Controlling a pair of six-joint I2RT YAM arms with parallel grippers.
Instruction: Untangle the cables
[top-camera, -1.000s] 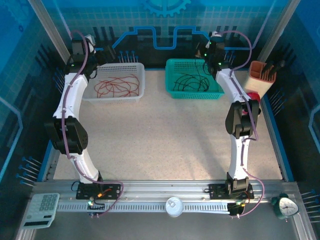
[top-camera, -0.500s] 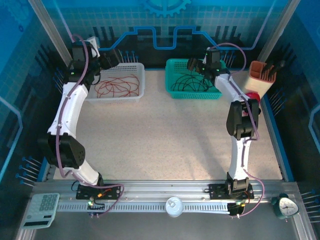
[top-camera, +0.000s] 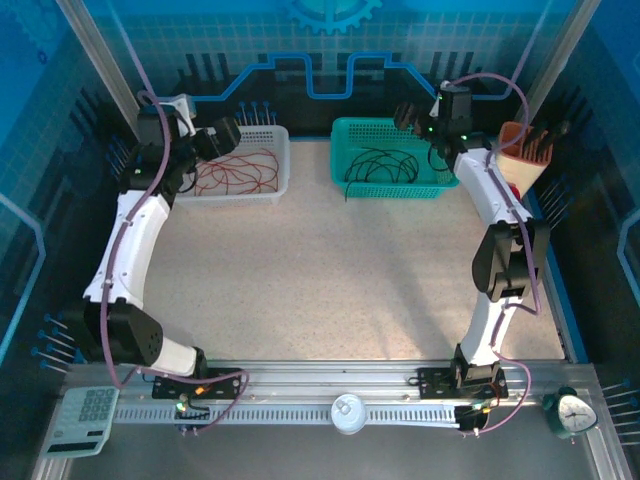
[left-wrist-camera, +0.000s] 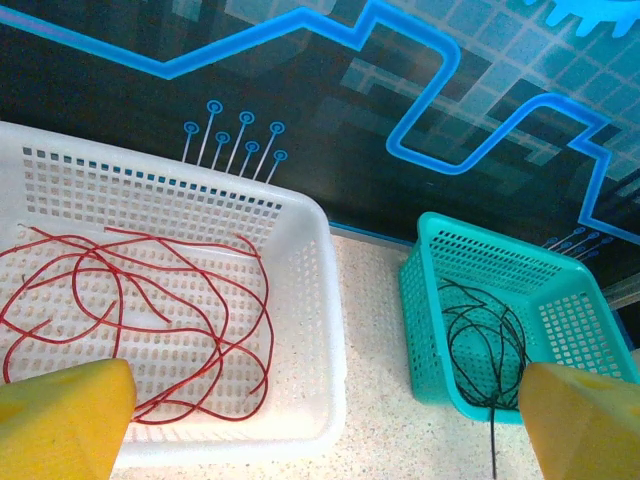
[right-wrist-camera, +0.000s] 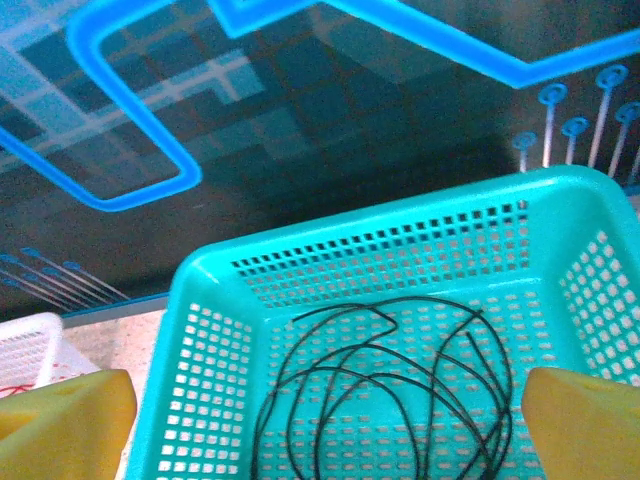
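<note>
- two baskets stand apart at the far edge of the table (top-camera: 330, 270): a white basket (left-wrist-camera: 330, 330) on the left, a teal basket (right-wrist-camera: 200, 290) on the right.
- red cables (top-camera: 236, 172) lie in loose loops inside the white basket; black cables (right-wrist-camera: 400, 380) coil inside the teal one.
- in the left wrist view we see one black strand running over the teal basket's near wall.
- left gripper (top-camera: 222, 135) hangs over the white basket's far left part, yellow pads (left-wrist-camera: 60, 420) wide apart, nothing between them.
- right gripper (top-camera: 408, 115) hangs above the teal basket's far rim, jaws spread, holding nothing.
</note>
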